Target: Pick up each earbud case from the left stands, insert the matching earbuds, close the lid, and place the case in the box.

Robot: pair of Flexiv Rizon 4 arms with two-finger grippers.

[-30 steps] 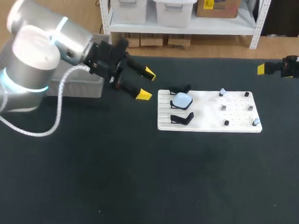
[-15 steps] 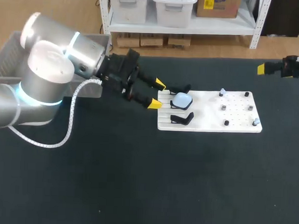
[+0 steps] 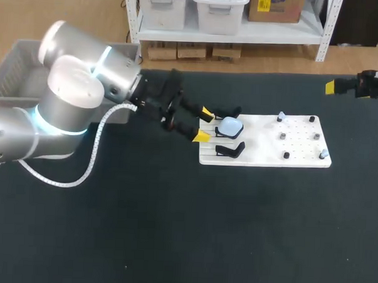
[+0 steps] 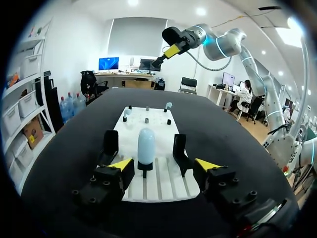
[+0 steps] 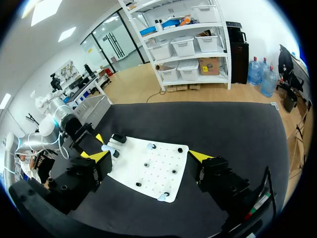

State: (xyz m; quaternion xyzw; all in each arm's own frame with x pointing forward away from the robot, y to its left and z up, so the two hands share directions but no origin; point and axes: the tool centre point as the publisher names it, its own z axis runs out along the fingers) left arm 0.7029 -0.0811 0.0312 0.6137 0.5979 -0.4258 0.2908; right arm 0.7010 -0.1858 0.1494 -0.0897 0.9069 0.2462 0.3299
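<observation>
Tabletop black, white board on it, pale-blue case on board

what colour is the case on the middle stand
Pale blue earbud case, clearest in the left wrist view.

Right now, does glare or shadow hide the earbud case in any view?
Head view: even light, no glare; the pale blue earbud case stands out on the white board. Left wrist view: no glare or shadow on it; it shows plainly ahead of the open left gripper. Right wrist view: case too small to judge.
</observation>
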